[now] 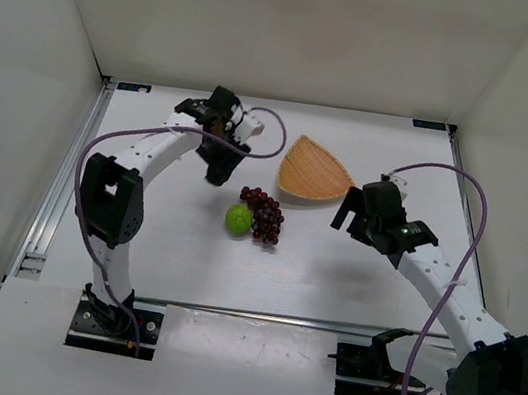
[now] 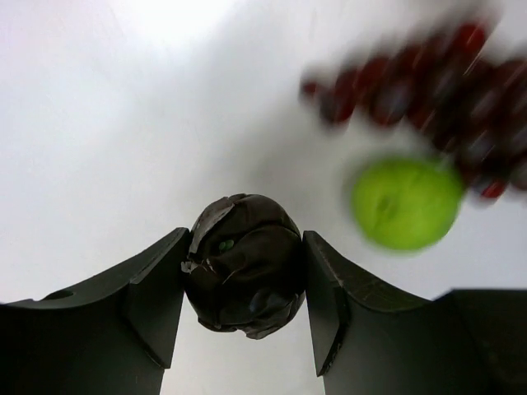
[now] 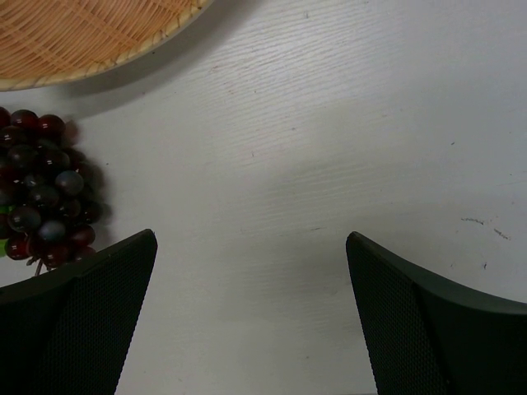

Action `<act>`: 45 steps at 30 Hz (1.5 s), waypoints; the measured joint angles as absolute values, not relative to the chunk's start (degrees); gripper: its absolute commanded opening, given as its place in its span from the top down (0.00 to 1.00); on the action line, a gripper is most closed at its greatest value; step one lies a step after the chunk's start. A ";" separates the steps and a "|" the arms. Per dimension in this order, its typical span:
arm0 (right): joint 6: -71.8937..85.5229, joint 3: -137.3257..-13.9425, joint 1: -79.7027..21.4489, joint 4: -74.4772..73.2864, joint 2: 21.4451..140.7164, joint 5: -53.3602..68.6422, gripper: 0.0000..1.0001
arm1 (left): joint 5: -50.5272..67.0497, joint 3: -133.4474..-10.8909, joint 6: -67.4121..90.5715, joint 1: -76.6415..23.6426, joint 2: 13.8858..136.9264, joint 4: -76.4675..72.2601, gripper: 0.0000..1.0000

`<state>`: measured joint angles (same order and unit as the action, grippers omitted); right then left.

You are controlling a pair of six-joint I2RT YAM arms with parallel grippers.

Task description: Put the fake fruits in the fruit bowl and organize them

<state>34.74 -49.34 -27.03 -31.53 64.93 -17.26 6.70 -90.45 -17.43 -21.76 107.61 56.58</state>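
My left gripper [image 2: 245,247] is shut on the dark brown roundish fruit [image 2: 243,263], pinched between both fingers above the white table. In the top view this gripper [image 1: 219,168] hangs left of the fruit bowl [image 1: 314,173], and the brown fruit cannot be made out there. The green round fruit [image 1: 238,219] and the grape bunch [image 1: 265,215] lie touching on the table just below the bowl; the left wrist view shows them blurred, green fruit [image 2: 406,202] and grape bunch [image 2: 436,90]. My right gripper [image 3: 251,239] is open and holds nothing, right of the grape bunch [image 3: 41,197], below the fruit bowl [image 3: 74,41].
White walls enclose the table on three sides. Metal rails run along the left edge [image 1: 53,213] and the near edge. Purple cables loop from both arms, one [image 1: 467,242] arcing over the right arm.
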 measured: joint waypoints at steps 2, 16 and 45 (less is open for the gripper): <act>34.76 -49.36 -27.00 -31.18 64.93 -17.47 0.00 | 5.98 -97.08 -16.91 -24.12 108.29 54.17 0.76; 31.88 -49.32 -25.56 -28.49 64.29 -17.67 0.00 | 10.98 -131.76 -15.20 -35.83 139.41 42.44 0.38; 20.60 -74.74 -43.99 -24.40 103.90 0.34 0.00 | -1.69 -84.68 -13.91 -22.17 85.47 43.31 0.00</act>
<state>20.60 -74.74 -43.99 -24.40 103.90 0.34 -1.69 -84.68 -13.91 -22.17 85.47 43.31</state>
